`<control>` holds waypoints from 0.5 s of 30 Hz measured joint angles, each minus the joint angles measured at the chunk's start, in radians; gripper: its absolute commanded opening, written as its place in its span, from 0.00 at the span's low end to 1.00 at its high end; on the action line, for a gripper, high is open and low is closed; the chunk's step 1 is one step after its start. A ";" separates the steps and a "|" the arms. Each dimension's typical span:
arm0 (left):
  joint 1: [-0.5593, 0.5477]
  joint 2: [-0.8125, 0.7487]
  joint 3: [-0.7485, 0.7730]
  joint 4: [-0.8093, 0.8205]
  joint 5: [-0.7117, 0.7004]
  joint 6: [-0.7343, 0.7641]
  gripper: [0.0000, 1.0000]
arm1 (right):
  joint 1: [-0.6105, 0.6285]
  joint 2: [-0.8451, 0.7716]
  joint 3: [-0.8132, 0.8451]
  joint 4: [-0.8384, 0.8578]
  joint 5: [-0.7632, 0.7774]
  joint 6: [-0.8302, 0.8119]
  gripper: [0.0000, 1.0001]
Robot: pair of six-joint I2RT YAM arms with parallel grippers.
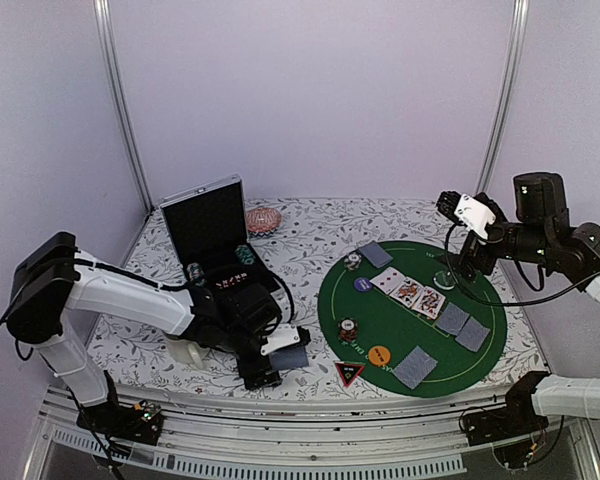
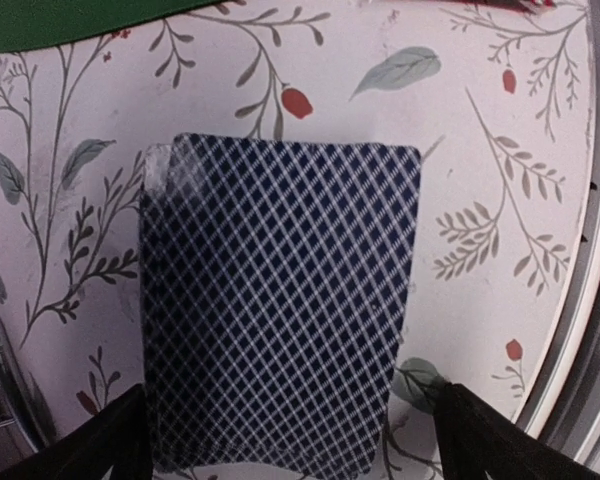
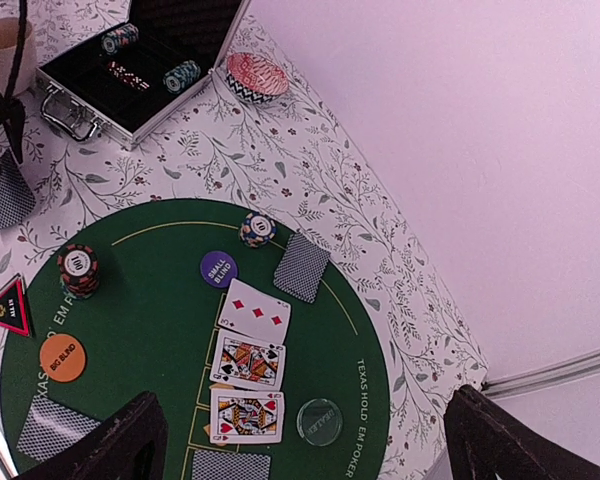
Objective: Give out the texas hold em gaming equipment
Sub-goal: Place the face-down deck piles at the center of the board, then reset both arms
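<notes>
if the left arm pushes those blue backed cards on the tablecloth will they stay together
Probably not. The cards already look offset at one corner, so a push would likely fan them out. They lie flat on the tablecloth, so lifting them by an edge looks tricky, and they'd probably bend some.

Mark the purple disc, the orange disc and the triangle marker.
purple disc (image 3: 218, 269), right wrist view, centre of its face.
orange disc (image 3: 62, 357), right wrist view, centre of its face.
triangle marker (image 3: 8, 306), right wrist view, its black middle.

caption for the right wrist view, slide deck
green poker mat with three face-up cards, chip stacks, blind discs
</notes>
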 measured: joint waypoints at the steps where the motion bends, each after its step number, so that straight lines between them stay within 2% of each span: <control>1: -0.001 -0.005 0.000 -0.017 0.006 0.005 0.98 | 0.001 0.000 0.000 0.005 -0.003 0.005 0.99; 8: -0.024 -0.146 0.004 -0.127 -0.002 0.056 0.98 | 0.002 0.002 -0.005 0.097 -0.018 0.072 0.99; 12: -0.012 -0.272 0.057 -0.134 -0.040 0.065 0.98 | -0.018 -0.008 -0.035 0.235 -0.035 0.150 0.99; 15: 0.039 -0.377 0.092 -0.075 -0.063 0.058 0.98 | -0.077 -0.026 -0.090 0.370 -0.064 0.230 0.99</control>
